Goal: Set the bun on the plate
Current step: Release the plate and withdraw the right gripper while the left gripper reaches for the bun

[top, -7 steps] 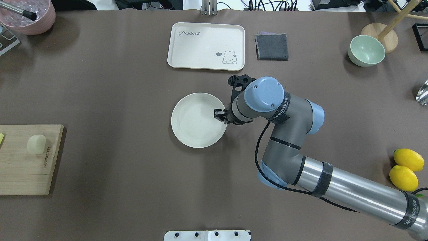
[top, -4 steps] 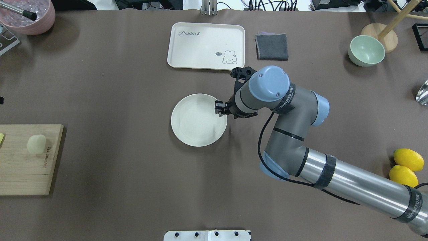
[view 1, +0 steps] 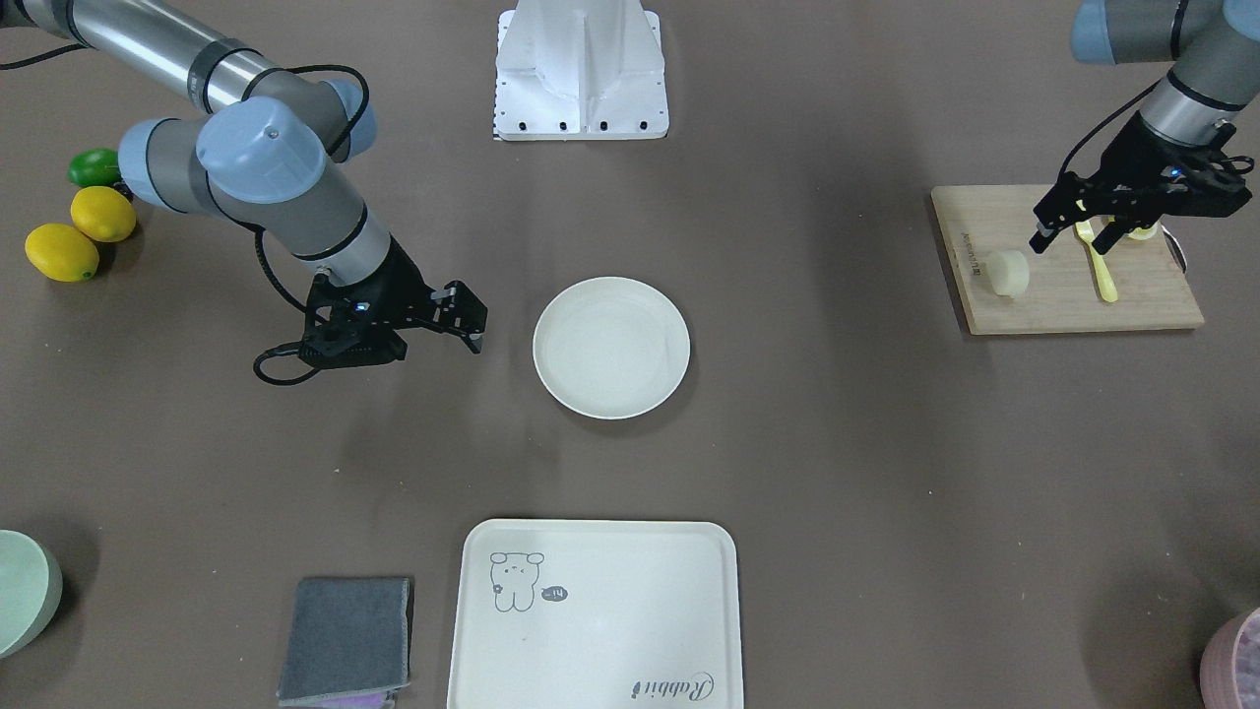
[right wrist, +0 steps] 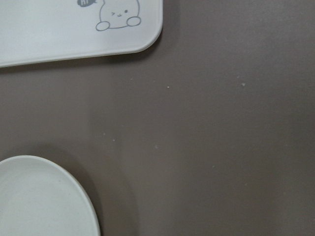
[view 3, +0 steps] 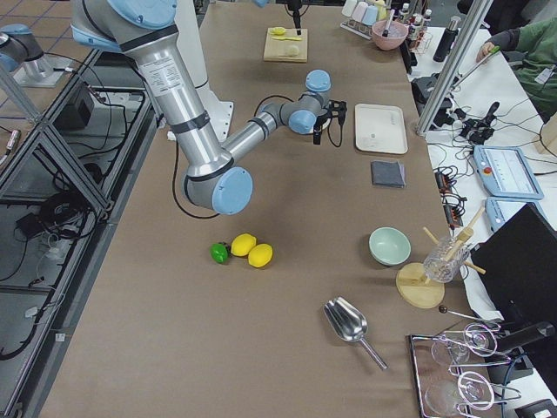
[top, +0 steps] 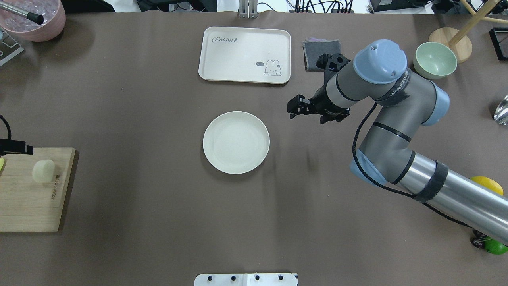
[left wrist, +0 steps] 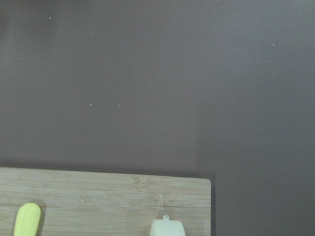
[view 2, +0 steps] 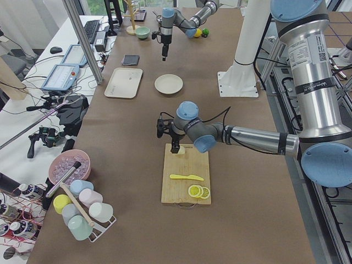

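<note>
Far left: bun (top: 43, 171) sits on the wooden cutting board (top: 27, 198) near its corner, nowhere near the plate, not yet picked. It's a pale cream, smooth, stubby rounded lump. It looks soft and light and will likely squash or dent if squeezed hard, so the best hold is probably across its rounded sides around the middle with a gentle close. The surface is matte and probably not slippery. The board is flat light wood with visible grain, and a yellow plastic-looking knife (view 1: 1098, 261) lies on it. Left gripper (view 1: 1073, 234) hovers over the board just beside the bun, jaws apart, nothing held. Centre: plate (top: 236, 142) is round, off-white, shallow, with a raised rim; it looks rigid and has nothing on it. It sits on a brown matte table cover. Right: right gripper (top: 293, 109) is off the plate, near it, low over the table, jaws wide open, holding nothing.
</note>
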Controlling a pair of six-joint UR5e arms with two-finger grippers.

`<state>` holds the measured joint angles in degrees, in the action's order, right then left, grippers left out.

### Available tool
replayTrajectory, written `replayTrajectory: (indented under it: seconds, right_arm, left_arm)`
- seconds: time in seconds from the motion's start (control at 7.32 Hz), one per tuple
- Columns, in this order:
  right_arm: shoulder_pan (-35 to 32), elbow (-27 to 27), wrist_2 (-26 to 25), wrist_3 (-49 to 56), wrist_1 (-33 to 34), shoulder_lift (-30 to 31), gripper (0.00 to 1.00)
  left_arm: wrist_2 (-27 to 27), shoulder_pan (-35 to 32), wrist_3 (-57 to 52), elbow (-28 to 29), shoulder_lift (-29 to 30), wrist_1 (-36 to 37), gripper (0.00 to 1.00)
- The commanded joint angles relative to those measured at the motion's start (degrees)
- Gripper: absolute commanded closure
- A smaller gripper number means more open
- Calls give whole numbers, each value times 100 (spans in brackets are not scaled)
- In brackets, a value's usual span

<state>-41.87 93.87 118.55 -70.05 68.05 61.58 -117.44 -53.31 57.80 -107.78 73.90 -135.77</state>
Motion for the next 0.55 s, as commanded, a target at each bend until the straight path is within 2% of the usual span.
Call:
replayTrajectory:
  seconds: [0.0,0.14,0.41]
  right_arm:
    - [-181,401,10,411,-19,475,0]
    - [-251,543,2,692,-20,713,0]
    - [-435,545,-69,895,-20,794,0]
  left_arm:
    - [694,670,38,11,-69,-46,2]
    - [940,899,38,63,-51,-46,3]
    - [1021,1059,21,213,62,-28,3]
